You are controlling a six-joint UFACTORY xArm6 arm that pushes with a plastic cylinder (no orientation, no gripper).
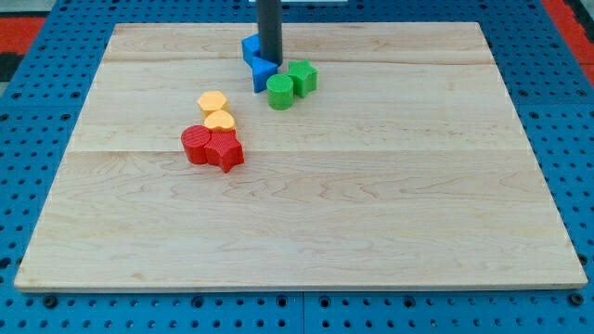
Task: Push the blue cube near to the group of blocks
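The dark rod comes down from the view's top, and my tip [269, 60] rests among the blue blocks. A blue cube [250, 47] sits just left of the rod, partly hidden by it. A second blue block [263, 74], shape unclear, lies just below the tip. Right of it are a green cylinder [280, 91] and a green star-like block [303, 76], touching. Lower left is a cluster: two yellow blocks [213, 100] [218, 121], a red cylinder [196, 145] and a red star-like block [225, 149].
The wooden board [371, 204] lies on a blue pegboard surface [28, 111] that shows on all sides.
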